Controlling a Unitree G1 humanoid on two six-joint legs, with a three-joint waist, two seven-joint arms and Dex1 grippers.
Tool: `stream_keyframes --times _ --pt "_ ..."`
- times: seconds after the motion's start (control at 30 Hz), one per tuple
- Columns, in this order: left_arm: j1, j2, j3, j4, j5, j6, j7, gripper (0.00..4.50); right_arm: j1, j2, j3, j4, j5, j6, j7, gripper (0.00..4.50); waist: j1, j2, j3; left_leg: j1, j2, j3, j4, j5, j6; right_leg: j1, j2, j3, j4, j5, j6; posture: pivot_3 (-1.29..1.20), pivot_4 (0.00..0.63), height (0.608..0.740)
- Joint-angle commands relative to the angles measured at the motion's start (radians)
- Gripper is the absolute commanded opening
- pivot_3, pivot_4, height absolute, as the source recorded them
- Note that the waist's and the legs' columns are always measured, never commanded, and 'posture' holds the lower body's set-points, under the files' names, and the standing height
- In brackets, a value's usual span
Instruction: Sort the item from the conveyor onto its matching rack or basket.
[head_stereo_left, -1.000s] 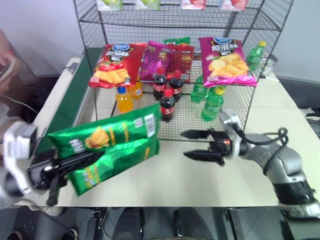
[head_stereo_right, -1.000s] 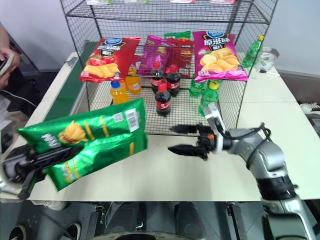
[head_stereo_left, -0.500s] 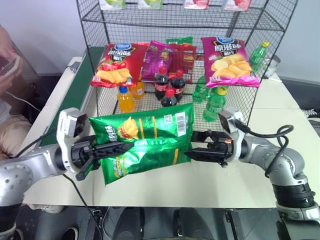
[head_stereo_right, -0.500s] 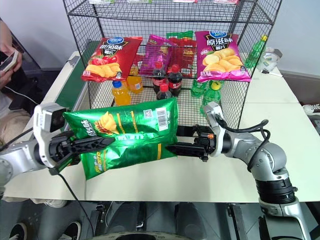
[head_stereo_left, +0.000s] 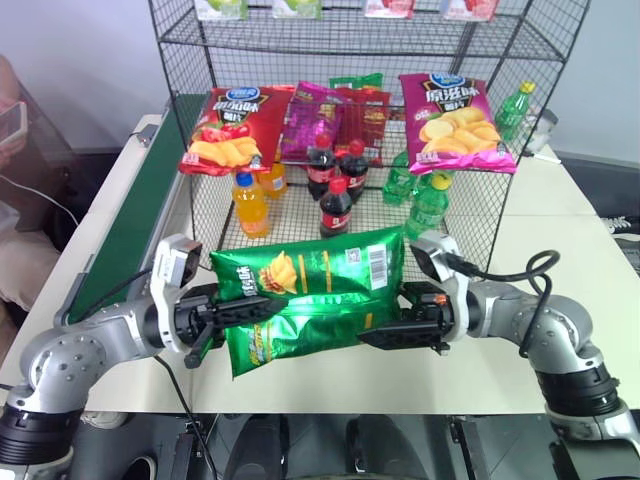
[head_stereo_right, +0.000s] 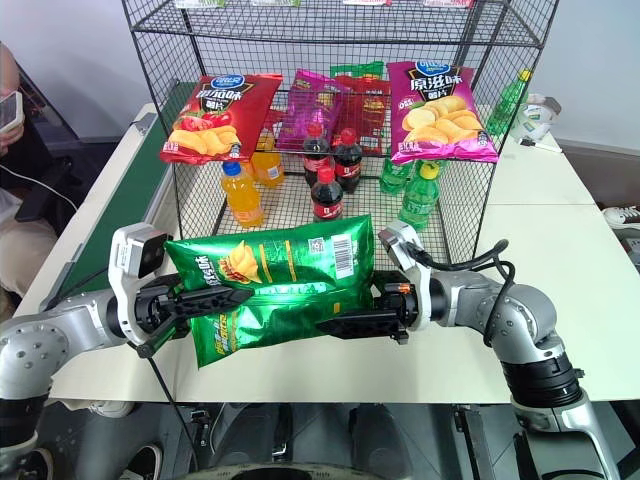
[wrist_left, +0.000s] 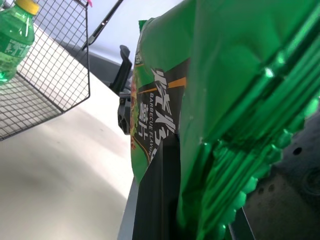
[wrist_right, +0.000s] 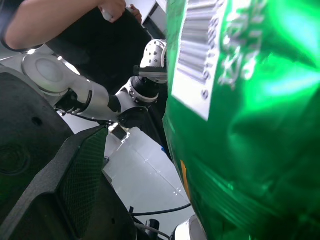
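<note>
The item, a glossy green crisp bag (head_stereo_left: 310, 295), hangs lengthwise above the table's front edge, barcode towards the right. My left gripper (head_stereo_left: 262, 304) is shut on its left end, and the black fingers (wrist_left: 160, 200) pinch the crimped seam. From the right, my right gripper (head_stereo_left: 382, 320) stands open, with the bag's right end between its fingers (wrist_right: 80, 185). Along the table's left side lies the conveyor (head_stereo_left: 130, 230), a dark green belt. The black wire rack (head_stereo_left: 480, 60) stands behind the bag.
On the rack lie a red crisp bag (head_stereo_left: 232, 125) and magenta bags (head_stereo_left: 452, 110). Below them stand cola (head_stereo_left: 336, 205), orange (head_stereo_left: 248, 197) and green bottles (head_stereo_left: 428, 205). A person's hand with a phone (head_stereo_left: 10, 120) is at the far left. Bare white table (head_stereo_left: 560, 230) lies to the right.
My left gripper carried the green bag rightwards and down to the middle, and the bag levelled out. My right gripper moved left, and its open fingers now straddle the bag's right end.
</note>
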Motion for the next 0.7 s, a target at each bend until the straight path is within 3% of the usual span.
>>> stream_keyframes --times 0.03,0.07,0.1,0.13,0.33,0.4,0.5,0.7 --pt "-0.005 -0.012 0.019 -0.023 0.020 -0.014 -0.013 0.02 -0.008 -0.008 0.027 -0.015 -0.024 -0.013 0.029 4.50 0.000 0.000 0.000 0.000 0.000 0.000 0.000 0.000 0.000 0.000 0.000 0.000 0.000 0.000 0.000 0.00 0.150 0.739" --pt "-0.005 -0.015 0.018 -0.023 0.037 -0.021 -0.016 0.02 -0.006 -0.009 0.033 -0.013 -0.033 -0.014 0.028 4.50 0.000 0.000 0.000 0.000 0.000 0.000 0.000 0.000 0.000 0.000 0.000 0.000 0.000 0.000 0.000 0.00 0.150 0.739" --pt "-0.004 -0.018 0.017 -0.023 0.050 -0.026 -0.019 0.00 -0.005 -0.008 0.035 -0.011 -0.037 -0.013 0.026 3.96 0.000 0.000 0.000 0.000 0.000 0.000 0.000 0.000 0.000 0.000 0.000 0.000 0.000 0.000 0.000 0.00 0.150 0.739" --pt "-0.007 -0.023 0.018 -0.018 0.049 -0.022 -0.017 0.00 -0.005 -0.007 0.038 -0.010 -0.042 -0.015 0.026 3.73 0.000 0.000 0.000 0.000 0.000 0.000 0.000 0.000 0.000 0.000 0.000 0.000 0.000 0.000 0.000 0.00 0.150 0.739" --pt "-0.015 -0.043 0.016 -0.013 0.078 -0.023 -0.028 0.00 0.005 0.002 0.049 -0.009 -0.079 -0.038 0.032 0.80 0.000 0.000 0.000 0.000 0.000 0.000 0.000 0.000 0.000 0.000 0.000 0.000 0.000 0.000 0.000 0.00 0.150 0.739" --pt "-0.016 -0.045 0.013 -0.014 0.103 -0.031 -0.032 0.00 0.006 0.002 0.049 -0.010 -0.080 -0.038 0.035 0.05 0.000 0.000 0.000 0.000 0.000 0.000 0.000 0.000 0.000 0.000 0.000 0.000 0.000 0.000 0.000 0.00 0.150 0.739" --pt "-0.030 -0.057 0.001 0.007 0.165 -0.047 0.001 0.00 0.005 0.001 0.050 -0.011 -0.088 -0.042 0.036 0.03 0.001 0.000 0.000 0.000 0.000 0.000 0.000 0.000 0.000 0.000 0.000 0.000 0.000 0.000 0.000 0.00 0.150 0.739" --pt "-0.030 -0.053 0.029 0.019 0.168 -0.030 0.005 2.73 0.005 -0.009 0.053 -0.023 -0.152 -0.105 0.033 0.03 -0.001 0.000 0.000 0.000 0.000 0.000 0.000 0.000 0.000 0.000 0.000 0.000 0.000 0.000 0.000 0.00 0.150 0.739"
